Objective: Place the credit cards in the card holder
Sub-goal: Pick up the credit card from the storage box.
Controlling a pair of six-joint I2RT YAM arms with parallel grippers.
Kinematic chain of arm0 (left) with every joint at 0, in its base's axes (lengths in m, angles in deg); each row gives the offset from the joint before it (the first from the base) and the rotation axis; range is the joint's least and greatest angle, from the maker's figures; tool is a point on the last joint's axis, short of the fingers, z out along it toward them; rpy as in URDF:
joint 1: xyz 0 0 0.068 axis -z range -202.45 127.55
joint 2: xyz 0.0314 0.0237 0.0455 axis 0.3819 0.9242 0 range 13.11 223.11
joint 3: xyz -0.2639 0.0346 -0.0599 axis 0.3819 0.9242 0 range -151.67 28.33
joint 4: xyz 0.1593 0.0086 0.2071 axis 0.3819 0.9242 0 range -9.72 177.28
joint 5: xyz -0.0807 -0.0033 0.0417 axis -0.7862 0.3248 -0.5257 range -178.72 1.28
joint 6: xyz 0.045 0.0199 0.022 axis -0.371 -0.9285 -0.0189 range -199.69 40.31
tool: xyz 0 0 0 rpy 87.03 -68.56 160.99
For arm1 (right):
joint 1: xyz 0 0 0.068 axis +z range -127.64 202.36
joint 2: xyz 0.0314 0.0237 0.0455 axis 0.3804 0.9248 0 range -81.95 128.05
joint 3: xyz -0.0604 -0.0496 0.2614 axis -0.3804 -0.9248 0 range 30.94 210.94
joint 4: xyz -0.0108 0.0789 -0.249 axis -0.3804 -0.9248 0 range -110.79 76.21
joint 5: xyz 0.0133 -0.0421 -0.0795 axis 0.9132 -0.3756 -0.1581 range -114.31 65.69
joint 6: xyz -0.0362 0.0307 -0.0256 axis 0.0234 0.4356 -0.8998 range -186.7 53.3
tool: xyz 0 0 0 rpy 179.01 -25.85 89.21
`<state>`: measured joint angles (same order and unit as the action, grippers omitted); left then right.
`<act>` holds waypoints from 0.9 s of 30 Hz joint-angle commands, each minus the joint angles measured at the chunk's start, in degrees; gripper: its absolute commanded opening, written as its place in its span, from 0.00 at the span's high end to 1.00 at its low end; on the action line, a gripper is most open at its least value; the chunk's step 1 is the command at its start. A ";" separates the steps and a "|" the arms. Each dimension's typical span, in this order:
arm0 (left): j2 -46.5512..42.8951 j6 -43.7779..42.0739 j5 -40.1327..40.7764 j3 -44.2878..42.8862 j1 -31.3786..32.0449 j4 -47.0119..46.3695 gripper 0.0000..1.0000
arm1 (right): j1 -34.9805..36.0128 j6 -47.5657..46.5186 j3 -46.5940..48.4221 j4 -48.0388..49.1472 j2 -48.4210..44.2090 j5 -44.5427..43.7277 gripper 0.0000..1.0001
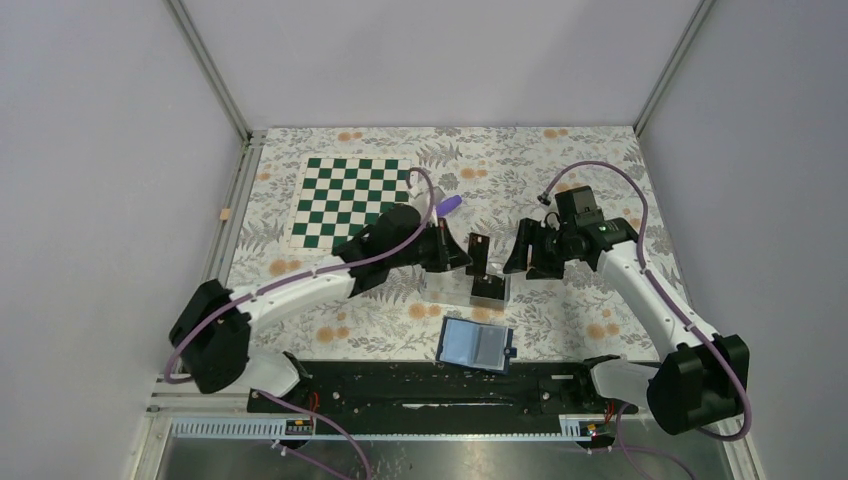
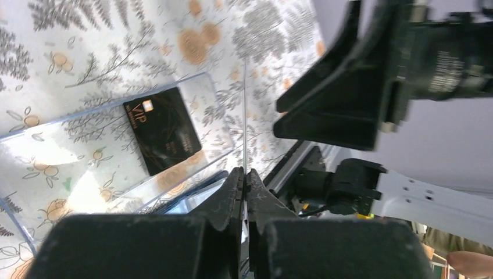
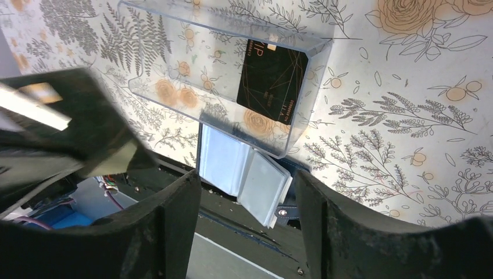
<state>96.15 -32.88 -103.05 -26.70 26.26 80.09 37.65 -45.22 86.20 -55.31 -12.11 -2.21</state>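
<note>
The left gripper [image 2: 244,177] is pinched tight on 1 credit card [image 1: 480,254], holding it upright on edge by the clear tray [image 1: 450,290]. The right gripper [image 3: 247,195] faces it with jaws spread wide, gripping nothing. A 2nd black card [image 3: 272,84] lies flat inside the tray. The card holder [image 1: 477,343] lies open on the floral tablecloth [image 1: 600,160], pale pockets up, just beside the tray's near side.

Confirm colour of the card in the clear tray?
Black card with gold print; right wrist view.
</note>
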 commanded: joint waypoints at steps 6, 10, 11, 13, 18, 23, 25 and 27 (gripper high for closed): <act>-12.83 0.22 -8.24 10.64 -2.06 -25.44 1.00 | -1.48 -0.61 1.10 -0.64 -3.40 4.06 0.28; -14.48 1.64 -12.93 13.68 -2.40 -33.21 1.00 | -1.66 -0.65 0.74 -0.65 -4.37 4.82 0.25; -14.75 1.70 -13.76 14.00 -2.39 -33.99 1.00 | -1.80 -0.80 0.60 -0.59 -4.64 5.24 0.24; -15.14 1.58 -14.98 14.57 -2.39 -34.71 1.00 | -2.00 -0.95 0.33 -0.64 -5.33 5.59 0.22; -17.24 0.30 -14.04 16.13 -2.39 -33.79 1.00 | -2.34 -1.25 -0.31 -0.58 -6.27 6.06 0.18; -20.00 -6.47 -8.98 14.32 -2.25 -21.24 1.00 | -2.45 -1.49 -0.28 -0.61 -6.30 6.62 0.18; -21.34 -12.63 -5.16 12.31 -1.87 -13.93 1.00 | -2.46 -1.65 -0.33 -0.65 -6.17 6.83 0.18; -22.65 -18.44 -1.19 10.51 -1.07 -7.40 1.00 | -2.45 -1.93 -0.34 -0.62 -6.02 7.30 0.18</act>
<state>76.77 -38.96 -112.12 -11.42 24.25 60.99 35.66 -45.92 85.92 -55.33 -17.42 3.00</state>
